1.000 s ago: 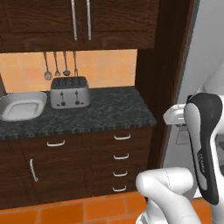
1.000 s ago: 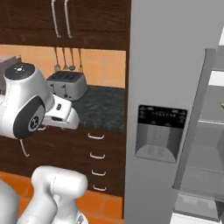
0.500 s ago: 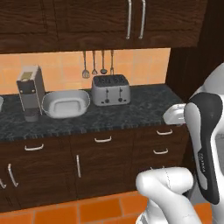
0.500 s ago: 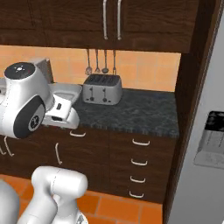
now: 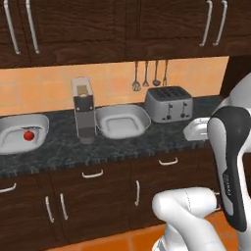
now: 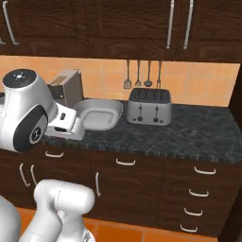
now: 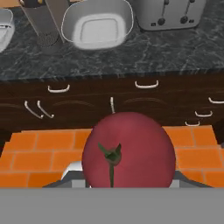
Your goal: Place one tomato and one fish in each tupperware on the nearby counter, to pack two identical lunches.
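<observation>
Though blurry: two tomatoes (image 7: 129, 151) (one gripped).

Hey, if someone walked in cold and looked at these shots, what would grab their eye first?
Probably the big red tomato held in the gripper, close in the hand view. Next, the empty tupperware on the counter beside the toaster, and another tupperware at far left already holding a tomato.

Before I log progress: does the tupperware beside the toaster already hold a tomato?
No, the tupperware left of the toaster is bare inside; a tomato lies in the other one.
</observation>
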Available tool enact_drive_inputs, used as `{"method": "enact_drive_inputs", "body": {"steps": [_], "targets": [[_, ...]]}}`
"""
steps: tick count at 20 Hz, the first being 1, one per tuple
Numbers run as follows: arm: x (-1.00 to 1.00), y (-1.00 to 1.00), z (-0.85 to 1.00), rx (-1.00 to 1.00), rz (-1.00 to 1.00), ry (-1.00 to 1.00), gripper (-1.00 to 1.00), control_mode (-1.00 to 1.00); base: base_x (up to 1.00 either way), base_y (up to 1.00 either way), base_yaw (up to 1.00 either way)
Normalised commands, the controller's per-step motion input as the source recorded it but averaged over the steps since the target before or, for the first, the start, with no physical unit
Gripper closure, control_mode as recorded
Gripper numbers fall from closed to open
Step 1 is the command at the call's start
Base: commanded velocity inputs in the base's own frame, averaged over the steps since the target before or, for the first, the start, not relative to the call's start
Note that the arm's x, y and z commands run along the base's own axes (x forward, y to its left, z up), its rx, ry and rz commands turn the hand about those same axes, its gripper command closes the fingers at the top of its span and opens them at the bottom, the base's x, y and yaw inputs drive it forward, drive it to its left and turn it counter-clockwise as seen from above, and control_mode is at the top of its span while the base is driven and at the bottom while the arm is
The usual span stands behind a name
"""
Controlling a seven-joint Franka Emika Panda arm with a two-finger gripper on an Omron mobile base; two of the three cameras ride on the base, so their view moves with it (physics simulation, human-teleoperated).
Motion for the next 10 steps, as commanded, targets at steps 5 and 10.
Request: {"method": "enact_drive_inputs", "body": {"steps": [5, 10], "targets": [[0.00, 0.00, 0.00, 0.00, 0.00, 0.00, 1.00, 1.00, 0.79, 0.66, -0.18], [0.06, 0.09, -0.48, -0.18, -0.08, -0.23, 1.00, -1.00, 0.05, 0.07, -0.03]]}}
